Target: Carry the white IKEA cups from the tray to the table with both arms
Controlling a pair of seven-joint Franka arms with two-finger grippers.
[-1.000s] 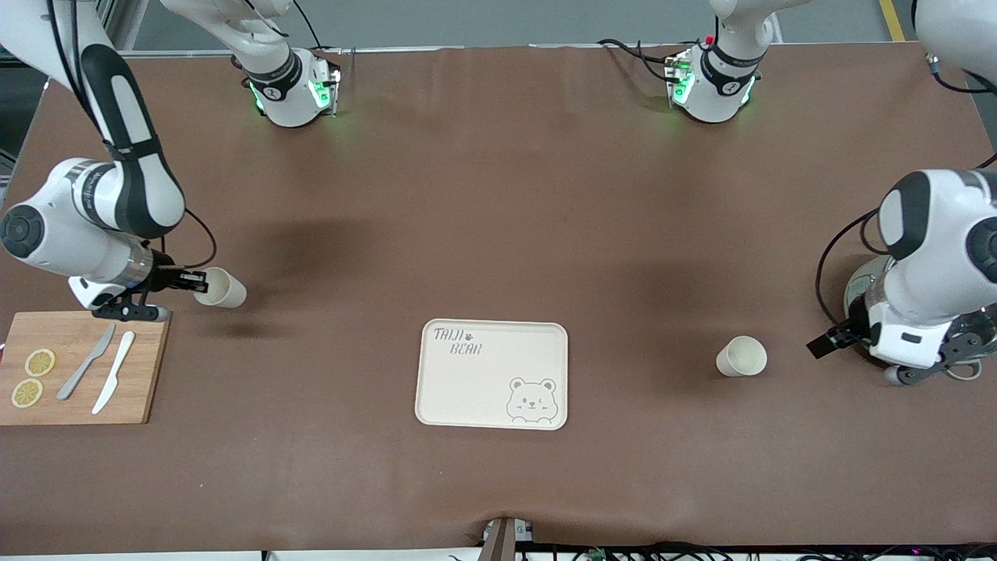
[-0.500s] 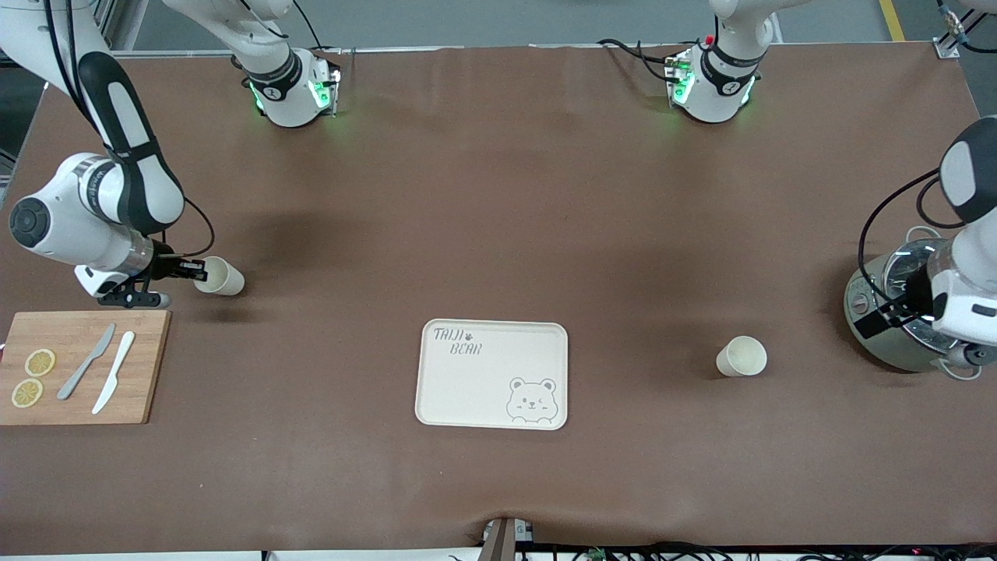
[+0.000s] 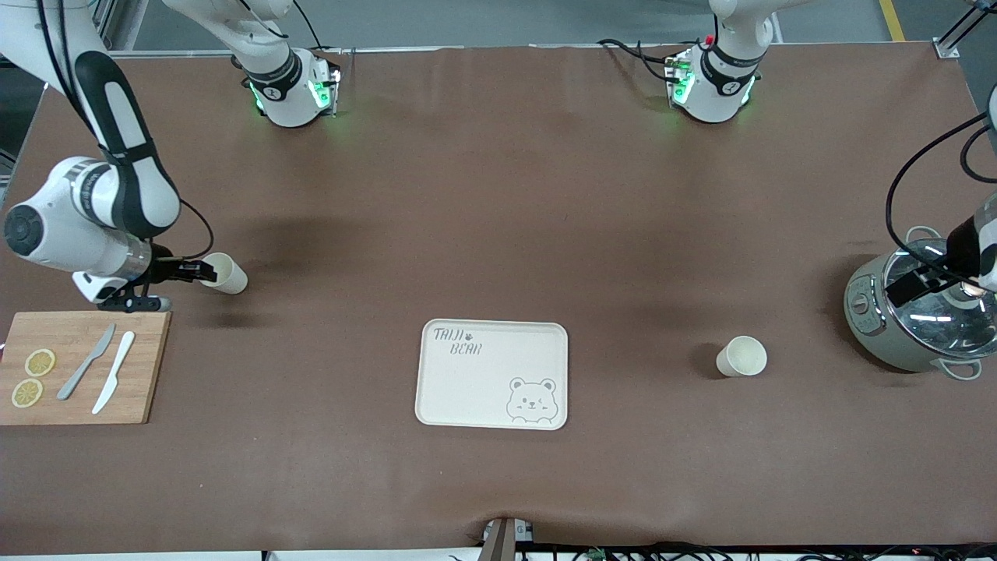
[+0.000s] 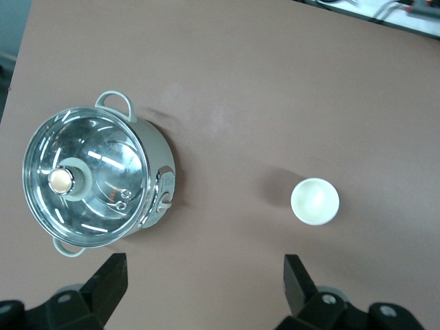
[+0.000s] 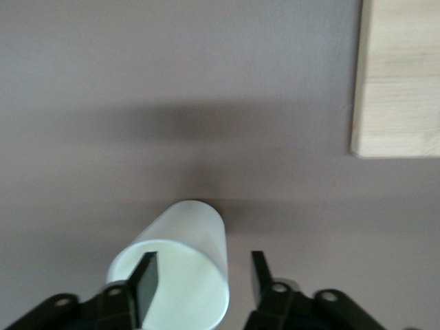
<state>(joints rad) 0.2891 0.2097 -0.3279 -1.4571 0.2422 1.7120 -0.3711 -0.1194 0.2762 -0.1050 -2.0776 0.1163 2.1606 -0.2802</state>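
Observation:
One white cup is upright, its mouth up, at my right gripper, near the cutting board at the right arm's end of the table. In the right wrist view the right gripper has its fingers apart. One finger is inside the cup; table shows between the other finger and its wall. I cannot tell whether the cup's base rests on the table. The second white cup stands upright alone and also shows in the left wrist view. My left gripper is open and empty over the pot.
A cream bear-printed tray lies mid-table, nearer to the front camera than both cups. A wooden cutting board with two knives and lemon slices lies by the right gripper; its corner shows in the right wrist view. A lidded pot stands at the left arm's end.
My left gripper has drawn away from the standing cup and now hangs over the pot. My right gripper has moved a little away from the front camera, and the other cup moved with it.

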